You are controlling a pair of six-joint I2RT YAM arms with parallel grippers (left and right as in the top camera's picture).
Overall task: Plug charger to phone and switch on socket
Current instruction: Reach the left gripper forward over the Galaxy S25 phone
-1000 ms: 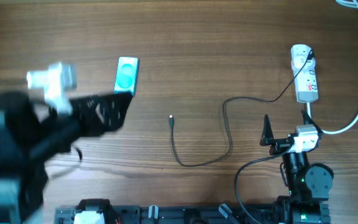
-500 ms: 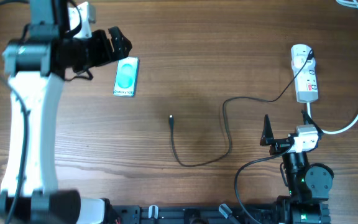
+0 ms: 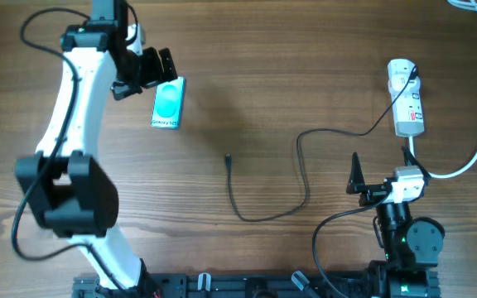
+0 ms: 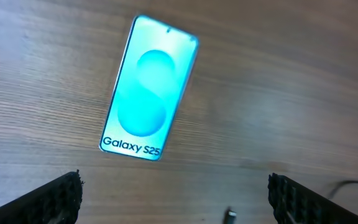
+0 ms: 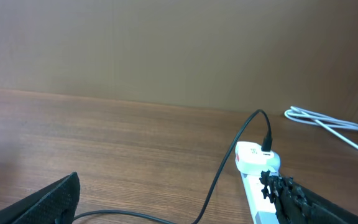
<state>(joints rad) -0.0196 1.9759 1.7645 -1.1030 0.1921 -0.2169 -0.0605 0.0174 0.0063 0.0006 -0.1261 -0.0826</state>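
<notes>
The wooden table (image 3: 305, 50) carries everything. The left arm (image 3: 77, 108) reaches far out to the phone, while the right arm (image 3: 404, 228) sits folded close to its base.

The socket (image 3: 406, 99) lies at the far right with its long axis running away from the robot, directly beyond the right claw (image 5: 173, 186). That claw's jaws stand wide open and hold nothing. In its wrist view the socket shows just inside the right-hand finger.

The phone (image 3: 169, 102) lies flat and screen up at the far left. Its long axis also runs away from the robot with a slight tilt, and the lettered end is the nearer one. The left claw (image 4: 173, 190) hovers at the phone's far end, open wide and empty. In the wrist view the phone sits between and ahead of its two fingers.

The charger (image 3: 301, 178) runs from the socket's far end in a loose loop across the middle of the table. Its connector tip (image 3: 228, 157) lies free, well apart from the phone, to the right of the lettered end and closer to the robot. I judge the left claw the nearer one to that tip, and the right claw much the nearer to the socket's switch. The plug must travel leftward and away from the robot to meet the phone's near end.
</notes>
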